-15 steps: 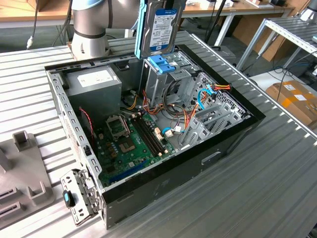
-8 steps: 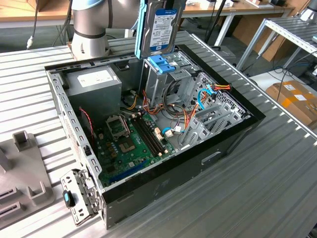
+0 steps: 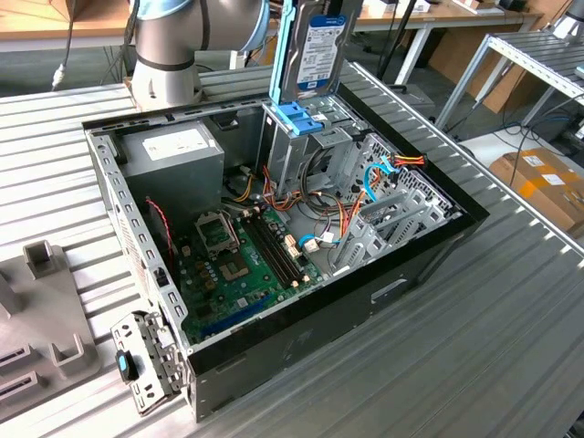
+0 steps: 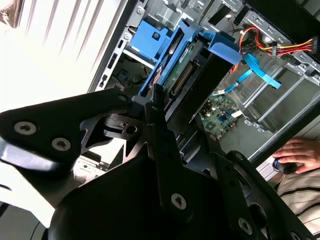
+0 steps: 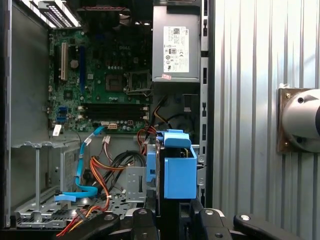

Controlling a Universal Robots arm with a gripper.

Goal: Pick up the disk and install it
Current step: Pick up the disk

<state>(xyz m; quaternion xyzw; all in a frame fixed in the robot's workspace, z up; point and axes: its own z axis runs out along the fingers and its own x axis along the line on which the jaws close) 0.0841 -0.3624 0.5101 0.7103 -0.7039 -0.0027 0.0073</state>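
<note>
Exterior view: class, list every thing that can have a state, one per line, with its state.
disk: upright, held over the cage.
claw: shut on the disk.
computer case: open, lying on its side.

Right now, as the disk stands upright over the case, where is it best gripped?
Probably the upper end of the disk, from above: it stands upright with its tabbed end down toward the cage. The gripper holds it there.

Exterior high, oblique; both wrist views close, seemingly over case [image 3: 301,342]
</note>
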